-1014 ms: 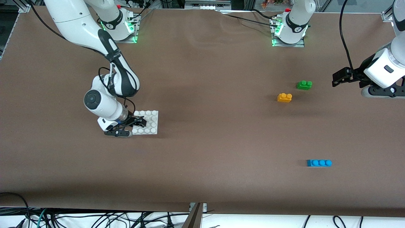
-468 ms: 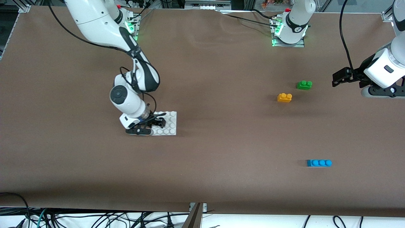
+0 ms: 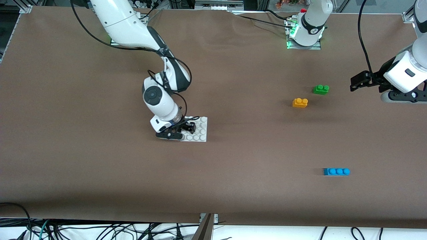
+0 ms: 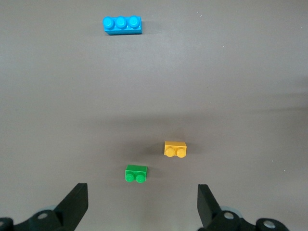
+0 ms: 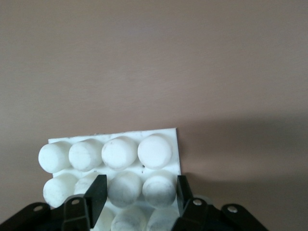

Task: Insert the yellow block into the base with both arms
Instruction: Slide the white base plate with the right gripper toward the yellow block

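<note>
The brown table fills the front view. The right arm reaches from its base at about eleven o'clock down toward the middle, and its right gripper is clamped narrow on the base, with studs of the plate caught between its fingers. The base sits at the table's middle, toward the right arm's end, and whether it rests flat or is raised a little cannot be told. The left arm waits at three o'clock, at its own end of the table; the left gripper hangs there spread wide and empty, with its fingers well apart in its wrist view. The blue brick lies at about four o'clock, nearest the front camera. The yellow block rests on the table at roughly two o'clock of the base, well apart from it, untouched. The green brick lies just beside the yellow block, a little farther from the front camera
</note>
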